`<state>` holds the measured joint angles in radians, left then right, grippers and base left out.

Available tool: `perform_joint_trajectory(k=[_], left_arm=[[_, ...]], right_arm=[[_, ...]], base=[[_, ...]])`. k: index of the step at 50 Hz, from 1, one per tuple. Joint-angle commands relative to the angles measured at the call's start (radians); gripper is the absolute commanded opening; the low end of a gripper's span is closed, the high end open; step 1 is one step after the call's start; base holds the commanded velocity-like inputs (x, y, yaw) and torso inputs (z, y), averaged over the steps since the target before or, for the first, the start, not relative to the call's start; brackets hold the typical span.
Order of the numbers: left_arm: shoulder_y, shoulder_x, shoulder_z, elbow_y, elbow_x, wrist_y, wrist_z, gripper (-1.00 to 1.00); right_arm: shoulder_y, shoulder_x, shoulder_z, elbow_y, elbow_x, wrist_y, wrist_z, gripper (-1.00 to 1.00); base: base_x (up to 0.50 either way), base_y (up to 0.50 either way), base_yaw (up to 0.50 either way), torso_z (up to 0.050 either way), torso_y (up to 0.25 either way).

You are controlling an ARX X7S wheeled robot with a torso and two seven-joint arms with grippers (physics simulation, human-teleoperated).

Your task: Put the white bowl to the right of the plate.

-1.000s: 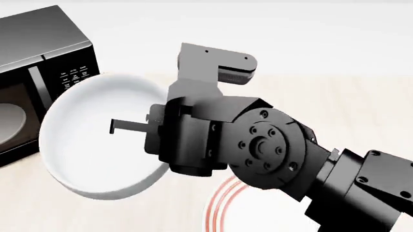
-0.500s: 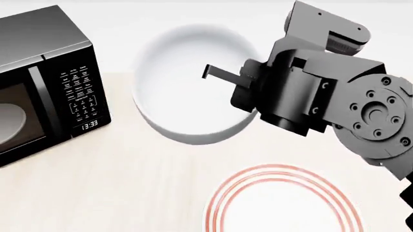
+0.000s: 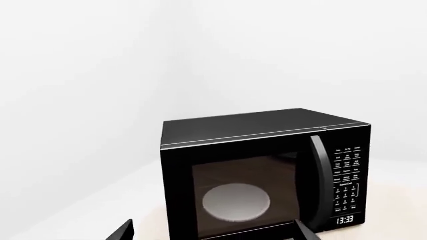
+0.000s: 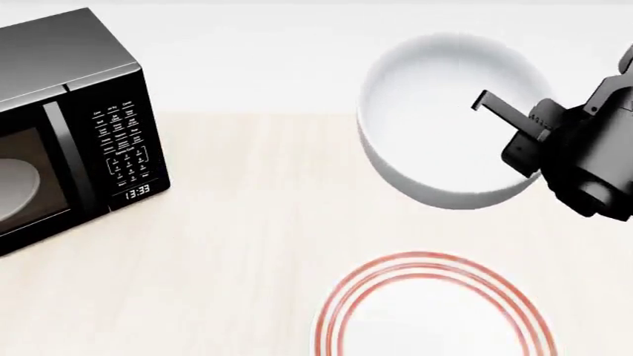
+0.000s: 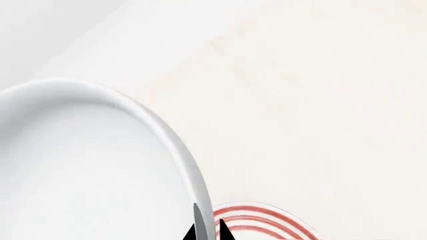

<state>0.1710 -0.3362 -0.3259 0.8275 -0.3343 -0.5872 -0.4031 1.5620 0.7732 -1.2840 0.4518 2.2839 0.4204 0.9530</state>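
The right claw (image 4: 514,133) pinches the white bowl (image 4: 435,111) by its rim, tilted above the counter (image 4: 247,245) (clearing the plate (image 4: 435,311), presumably).

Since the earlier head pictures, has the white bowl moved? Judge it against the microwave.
Yes. The white bowl, carried by the right tool, has travelled rightward, away from the microwave, and now hangs beyond the plate.

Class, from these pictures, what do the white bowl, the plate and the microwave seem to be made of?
White bowl: looks like glazed ceramic, being glossy, thick-walled and plain white, though plastic is possible. Plate: likely glazed ceramic too, smooth white with thin red-orange rings. Microwave: seemingly black painted metal casing with a soft sheen, and a dark, see-through door, glass or plastic.
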Motion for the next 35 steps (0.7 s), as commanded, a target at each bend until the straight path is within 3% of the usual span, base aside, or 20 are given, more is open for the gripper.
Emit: perform_joint_trajectory(k=[1, 25, 35], left_arm=[[0.001, -0.006, 0.020, -0.003, -0.009, 0.004, 0.012, 1.00], [-0.004, -0.014, 0.049, -0.016, 0.003, 0.004, 0.001, 1.00], [-0.001, -0.017, 0.057, -0.013, 0.005, 0.006, -0.003, 1.00]], right_arm=[[-0.023, 0.102, 0.038, 0.032, 0.008, -0.024, -0.022, -1.00], [-0.160, 0.364, 0.086, -0.071, 0.058, -0.173, 0.006, -1.00], [-0.199, 0.404, 0.081, -0.046, 0.062, -0.188, -0.014, -1.00]], base=[[0.00, 0.00, 0.00, 0.000, 0.000], [0.00, 0.00, 0.00, 0.000, 0.001], [0.00, 0.00, 0.00, 0.000, 0.000]])
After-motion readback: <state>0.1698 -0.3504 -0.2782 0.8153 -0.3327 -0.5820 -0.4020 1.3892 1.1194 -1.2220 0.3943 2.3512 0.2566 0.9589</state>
